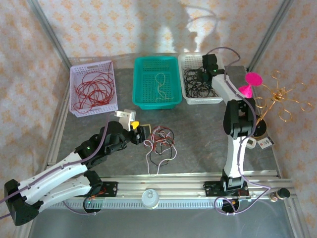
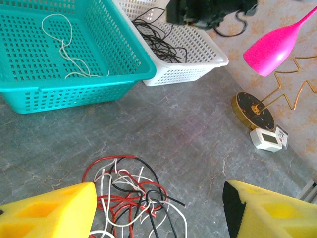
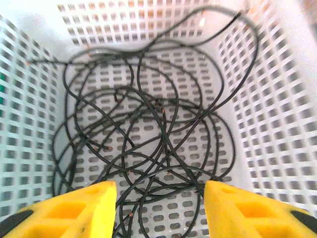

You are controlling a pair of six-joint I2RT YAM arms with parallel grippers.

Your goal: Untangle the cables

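Your workspace, a robot lab cell, aluminium frame post (image 1: 49, 35) edging wallpaper-print panels (image 1: 124, 29), left arm (image 1: 59, 173) and right arm (image 1: 235, 134) bolted to a slotted rail (image 1: 168, 191), grey stone-look desk (image 1: 198, 139), lilac basket (image 1: 94, 110), teal basket (image 1: 157, 104) and white basket (image 1: 203, 100) lining its far edge.
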